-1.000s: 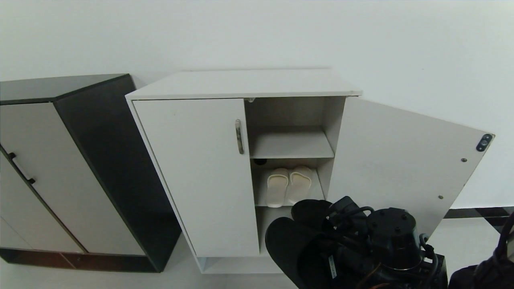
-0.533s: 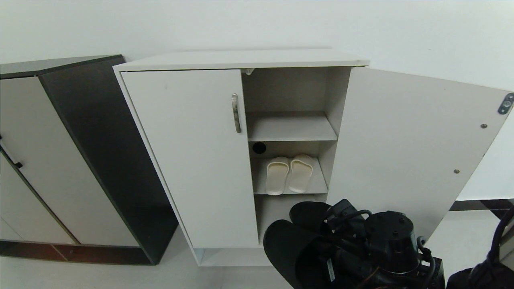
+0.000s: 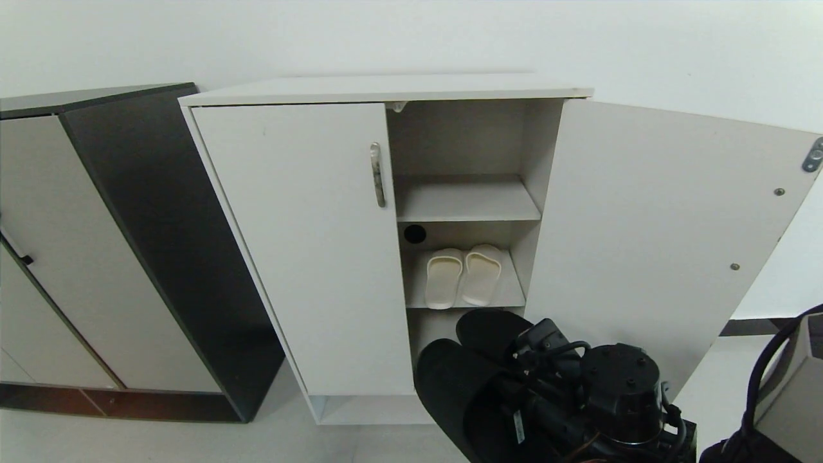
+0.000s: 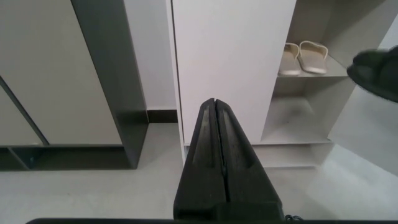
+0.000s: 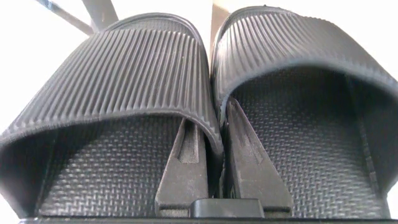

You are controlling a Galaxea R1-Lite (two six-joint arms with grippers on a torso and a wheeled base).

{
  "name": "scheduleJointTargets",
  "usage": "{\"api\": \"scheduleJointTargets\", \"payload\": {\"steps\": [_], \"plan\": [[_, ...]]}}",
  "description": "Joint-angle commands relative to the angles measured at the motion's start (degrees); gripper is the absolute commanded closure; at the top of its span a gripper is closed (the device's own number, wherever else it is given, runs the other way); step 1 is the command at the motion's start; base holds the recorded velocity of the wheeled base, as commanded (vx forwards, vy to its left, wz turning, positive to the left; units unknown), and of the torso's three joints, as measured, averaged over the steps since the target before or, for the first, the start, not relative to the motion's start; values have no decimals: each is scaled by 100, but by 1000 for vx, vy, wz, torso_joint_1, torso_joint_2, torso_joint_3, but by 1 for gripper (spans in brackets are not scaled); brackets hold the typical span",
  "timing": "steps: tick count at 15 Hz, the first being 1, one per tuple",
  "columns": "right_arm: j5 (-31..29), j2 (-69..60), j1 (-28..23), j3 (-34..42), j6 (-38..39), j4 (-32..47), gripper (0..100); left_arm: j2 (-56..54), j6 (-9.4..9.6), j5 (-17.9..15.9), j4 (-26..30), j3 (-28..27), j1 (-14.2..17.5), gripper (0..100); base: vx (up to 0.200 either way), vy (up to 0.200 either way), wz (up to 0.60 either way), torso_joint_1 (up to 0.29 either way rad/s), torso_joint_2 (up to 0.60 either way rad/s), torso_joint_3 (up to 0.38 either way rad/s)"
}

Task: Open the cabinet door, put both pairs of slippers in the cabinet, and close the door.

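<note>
Head view puts the pair of black ribbed rubber slippers (image 3: 469, 379) out ahead of the right gripper, low down in front of the open half of the white 2-door cabinet (image 3: 386, 87). Right wrist view gives the grip itself. The right gripper (image 5: 211, 124) has its jaws drawn close on the 2 inner strap walls where the slippers (image 5: 143, 81) meet, so 1 pinch carries both side by side. Their long axes run straight forward from the jaws, toes leading toward the cabinet.

The relation that matters is height. The pair of cream slippers (image 3: 463, 276) lies on the middle shelf, above and beyond the jaws. The lower compartment (image 4: 295, 115) lies directly ahead of the black toes and just past them. The right-hand door (image 3: 643, 225) is swung wide off to the jaws' right, and the left-hand door with the metal handle (image 3: 302, 244) is shut on their left. To my eye a forward push would carry the pair into that lower compartment, provided the toes pass under the middle shelf's edge.

The left gripper (image 4: 214, 106) hangs back from the cabinet with its jaws pressed together on nothing. It faces the shut door, so the right arm is the nearer one.
</note>
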Motion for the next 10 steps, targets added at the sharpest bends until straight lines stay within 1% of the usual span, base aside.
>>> {"api": "scheduleJointTargets", "payload": {"steps": [1, 2, 3, 4, 6, 7, 8, 9, 10], "plan": [[-482, 303, 71, -176, -84, -316, 100, 7, 4, 1, 0, 0, 1, 100, 0, 0, 0, 0, 0, 0], [-1607, 497, 115, -1213, -67, 308, 100, 7, 13, -7, 8, 0, 1, 100, 0, 0, 0, 0, 0, 0], [-2047, 444, 150, -1811, 74, 1257, 100, 7, 4, -16, 8, 0, 1, 100, 0, 0, 0, 0, 0, 0], [-2205, 330, 194, -2259, 232, 1907, 100, 7, 4, -16, 8, 0, 1, 100, 0, 0, 0, 0, 0, 0], [-2838, 128, 369, -3613, 847, 3894, 100, 7, 4, -16, 0, 0, 1, 100, 0, 0, 0, 0, 0, 0], [-3137, 119, 466, -4324, 1260, 4773, 100, 7, 4, -16, 8, 0, 1, 100, 0, 0, 0, 0, 0, 0], [-3383, 119, 528, -4922, 1542, 5476, 100, 7, 4, -16, 8, -9, 1, 100, 0, 0, 0, 0, 0, 0], [-3550, 101, 572, -5318, 1673, 5880, 100, 7, 4, -16, 8, 0, 1, 100, 0, 0, 0, 0, 0, 0], [-3673, 40, 580, -5599, 1682, 6100, 100, 7, 4, -16, 8, -9, 1, 100, 0, 0, 0, 0, 0, 0]]}}
